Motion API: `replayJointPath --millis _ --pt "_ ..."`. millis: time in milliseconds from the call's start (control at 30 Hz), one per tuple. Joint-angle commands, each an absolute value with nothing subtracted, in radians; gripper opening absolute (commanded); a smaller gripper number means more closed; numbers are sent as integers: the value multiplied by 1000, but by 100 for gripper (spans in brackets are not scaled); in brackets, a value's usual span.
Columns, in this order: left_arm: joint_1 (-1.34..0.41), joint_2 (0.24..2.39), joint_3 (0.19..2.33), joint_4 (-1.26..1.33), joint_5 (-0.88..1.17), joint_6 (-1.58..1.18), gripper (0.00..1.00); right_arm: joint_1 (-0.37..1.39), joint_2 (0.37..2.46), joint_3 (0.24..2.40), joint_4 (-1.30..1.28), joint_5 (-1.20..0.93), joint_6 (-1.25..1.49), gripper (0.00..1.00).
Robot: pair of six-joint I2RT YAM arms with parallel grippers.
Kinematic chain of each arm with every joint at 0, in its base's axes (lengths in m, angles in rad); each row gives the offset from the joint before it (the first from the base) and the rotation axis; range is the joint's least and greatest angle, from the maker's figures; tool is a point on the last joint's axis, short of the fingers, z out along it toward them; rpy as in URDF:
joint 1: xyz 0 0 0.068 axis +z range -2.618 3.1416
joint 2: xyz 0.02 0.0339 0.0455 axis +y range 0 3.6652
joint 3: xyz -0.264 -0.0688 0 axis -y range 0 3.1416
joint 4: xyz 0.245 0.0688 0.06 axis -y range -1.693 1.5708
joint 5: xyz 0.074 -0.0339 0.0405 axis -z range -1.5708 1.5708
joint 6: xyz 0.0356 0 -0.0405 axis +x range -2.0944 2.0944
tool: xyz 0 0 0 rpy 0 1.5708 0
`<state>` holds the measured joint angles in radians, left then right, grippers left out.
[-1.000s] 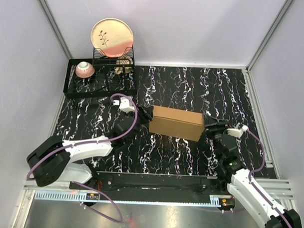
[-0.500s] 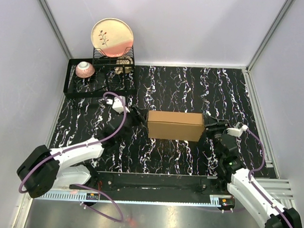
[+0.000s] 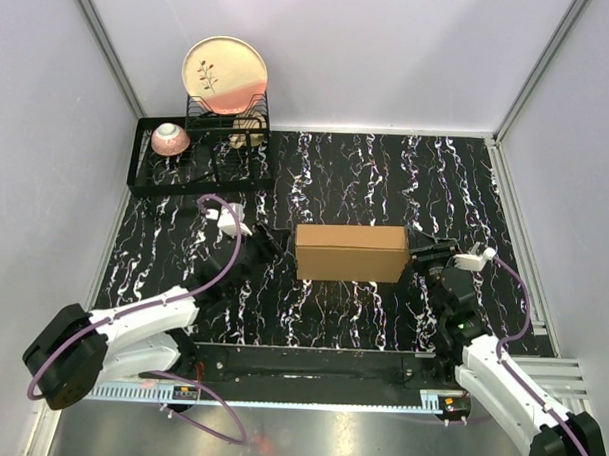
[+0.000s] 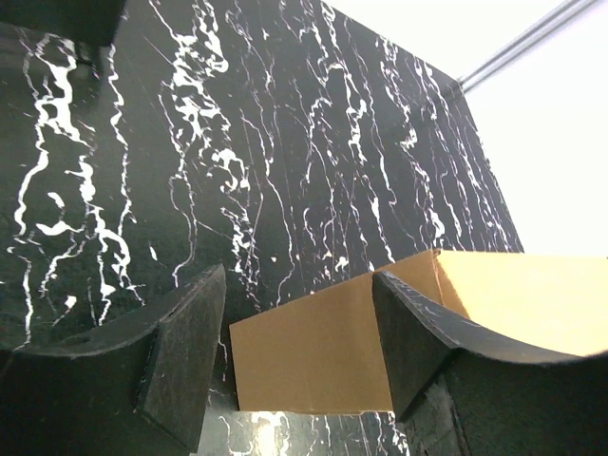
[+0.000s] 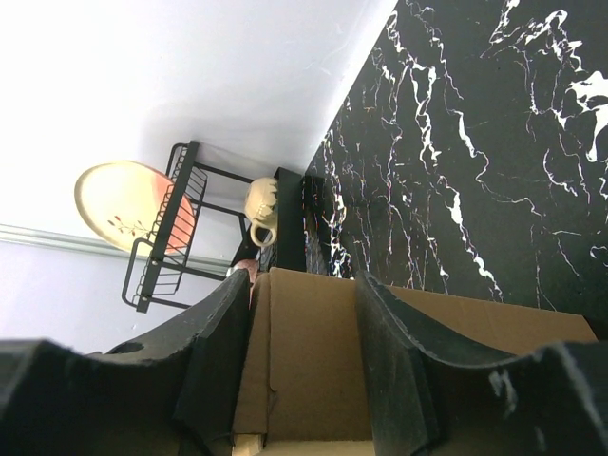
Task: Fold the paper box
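Note:
The paper box (image 3: 349, 252) is a closed brown carton lying flat and square-on in the middle of the black marble table (image 3: 387, 171). My left gripper (image 3: 272, 242) sits just off its left end with a small gap. In the left wrist view the jaws of my left gripper (image 4: 296, 285) are open, and the paper box (image 4: 313, 356) lies beyond them, untouched. My right gripper (image 3: 419, 256) is at the carton's right end. In the right wrist view my right gripper (image 5: 302, 285) has one finger at the top edge of the paper box (image 5: 313, 361) and the other across its end panel.
A black dish rack (image 3: 187, 164) stands at the back left with an upright plate (image 3: 226, 75), a pink bowl (image 3: 171, 138) and a cream cup (image 3: 250, 134). White walls enclose the table on three sides. A metal rail (image 3: 300, 363) runs along the near edge.
The box has swung from a tilt to lie square. My left gripper has let go, opened and drawn back to the left. My right gripper has stayed at the right end and narrowed.

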<state>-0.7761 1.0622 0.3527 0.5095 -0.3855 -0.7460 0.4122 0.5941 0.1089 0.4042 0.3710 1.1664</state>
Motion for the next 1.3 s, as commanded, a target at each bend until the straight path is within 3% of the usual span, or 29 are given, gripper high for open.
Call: replayJointPath --millis 0,167,400,800,1033,1267 --pt "-776 985 408 419 -506 -703 67 413 631 51 129 310 1078 38" --pt "-775 950 437 327 -560 -683 67 413 555 142 14 351 1058 57" --pt "-775 898 460 305 -558 -675 69 413 534 270 -112 354 999 69" --pt "-773 858 526 285 -436 -690 72 413 451 410 -252 330 894 75" --pt "-773 876 489 334 -331 -753 72 413 333 324 -264 293 946 72" --pt "-773 914 459 373 -273 -775 75 411 351 285 -236 268 943 76"
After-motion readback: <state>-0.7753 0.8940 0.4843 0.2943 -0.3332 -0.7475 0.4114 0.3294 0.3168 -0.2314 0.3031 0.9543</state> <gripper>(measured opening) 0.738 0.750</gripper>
